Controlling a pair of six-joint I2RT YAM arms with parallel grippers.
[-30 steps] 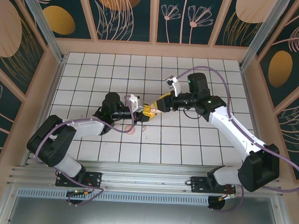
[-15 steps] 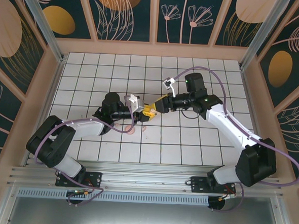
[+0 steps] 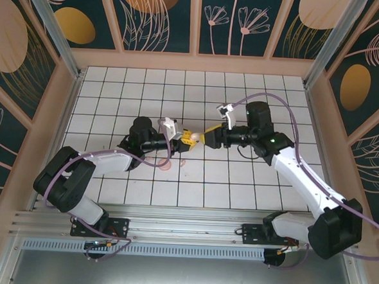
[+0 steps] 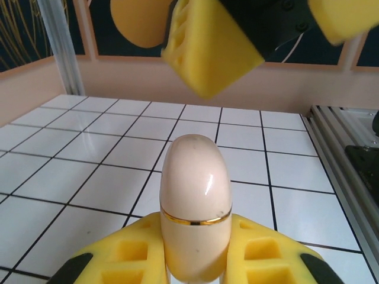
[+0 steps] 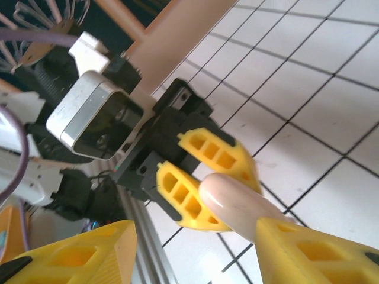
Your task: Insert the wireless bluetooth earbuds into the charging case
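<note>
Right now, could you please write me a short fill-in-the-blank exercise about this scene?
The charging case is gripped by the ___ arm's yellow fingers. The thin band around the case is ___ in colour. The right gripper faces the case with its jaws ___.
Missing words: left; gold; open.

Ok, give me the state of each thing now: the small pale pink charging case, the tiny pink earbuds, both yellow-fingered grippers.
Small round pale pink charging case: lid shut, held off the white gridded table.
Left gripper: shut on the charging case.
Right gripper: open, fingers short of the case's free end.
Tiny pale pink earbuds: two, loose on the table, outside the case.
</note>
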